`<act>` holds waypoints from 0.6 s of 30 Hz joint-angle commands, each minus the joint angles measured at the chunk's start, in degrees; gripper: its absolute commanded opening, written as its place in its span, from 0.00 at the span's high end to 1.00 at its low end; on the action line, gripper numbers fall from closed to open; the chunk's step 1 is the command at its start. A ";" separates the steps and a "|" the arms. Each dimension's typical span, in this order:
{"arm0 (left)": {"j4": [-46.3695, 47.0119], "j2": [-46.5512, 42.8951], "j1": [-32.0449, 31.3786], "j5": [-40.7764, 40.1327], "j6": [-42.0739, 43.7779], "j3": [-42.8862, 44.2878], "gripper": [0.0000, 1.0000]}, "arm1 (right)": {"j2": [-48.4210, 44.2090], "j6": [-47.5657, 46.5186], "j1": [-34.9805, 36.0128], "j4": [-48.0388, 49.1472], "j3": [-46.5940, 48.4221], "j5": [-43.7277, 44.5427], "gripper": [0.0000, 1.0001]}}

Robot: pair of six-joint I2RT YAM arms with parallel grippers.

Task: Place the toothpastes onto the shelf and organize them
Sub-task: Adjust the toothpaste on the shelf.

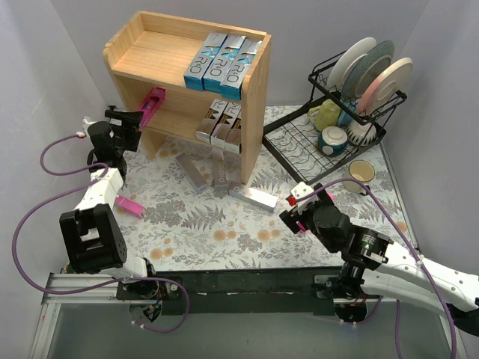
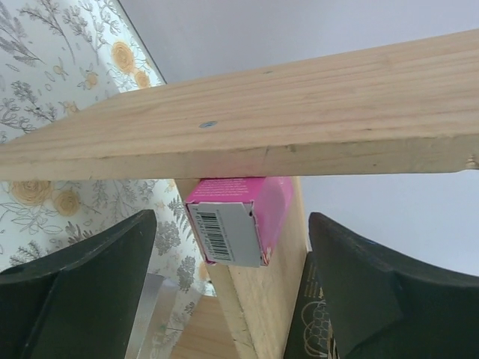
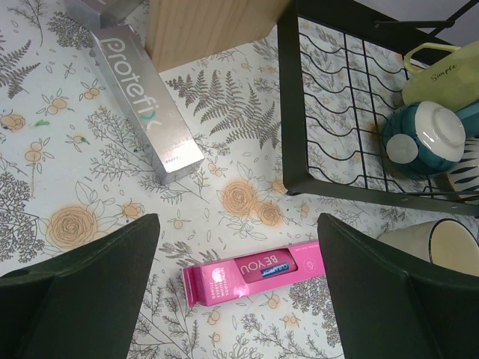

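I'm reading this as the tail end of one placement. The left fingers (image 2: 97, 284) are standing wide apart on either side of a pink toothpaste box (image 2: 239, 217) and touching neither face. I'm judging that box as set down at the left end of the lower level (image 1: 176, 112) of the shelf (image 1: 150, 56). Its grey barcoded end flap is facing my wrist camera, and it seems to be jutting past the board's front edge. So the next move is calling for a gentle push inward, or a straight retreat without clipping it.

The right fingers (image 3: 82, 277) are gaping too, hanging above a second pink box (image 3: 254, 273) lying flat on the desk (image 1: 224, 232); I'm taking that as the next pick.

The toothpastes are long, narrow cartons. Three blue-and-silver ones (image 1: 223, 63) are standing on the top level, silver black-gold ones (image 1: 221, 123) are sitting at the lower right, and plain silver ones (image 1: 254, 198) are lying loose by the shelf's foot.
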 commanded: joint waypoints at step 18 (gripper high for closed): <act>-37.14 -20.51 0.37 -36.97 19.41 -2.60 0.02 | -1.12 0.29 -0.23 2.06 0.33 -1.33 0.06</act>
